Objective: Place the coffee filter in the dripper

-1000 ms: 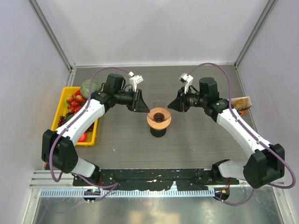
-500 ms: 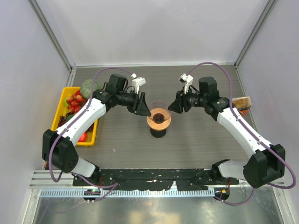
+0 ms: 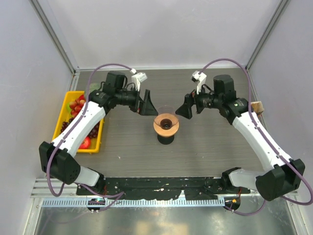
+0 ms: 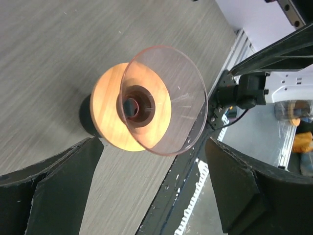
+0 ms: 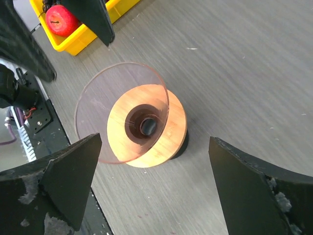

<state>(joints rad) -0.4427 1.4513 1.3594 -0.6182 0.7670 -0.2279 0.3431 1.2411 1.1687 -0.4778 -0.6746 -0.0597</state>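
The dripper, a clear brownish cone in a round wooden collar, stands upright on a black base at the table's middle. It also fills the left wrist view and the right wrist view, with a dark centre hole. No coffee filter shows in the dripper; the cone looks bare. My left gripper hovers open just left of the cone. My right gripper hovers open just right of it. Neither one touches the dripper, and nothing is between their fingers.
A yellow tray of toy fruit sits at the left edge, with a red apple in it. An open box of tan-brown coffee filters lies at the right edge, partly behind my right arm. Grey walls enclose the table.
Both grippers have gone from nearly shut to wide open. Each has drawn back a little from the cone's rim, left arm leftward and right arm rightward. The dripper has stayed put.
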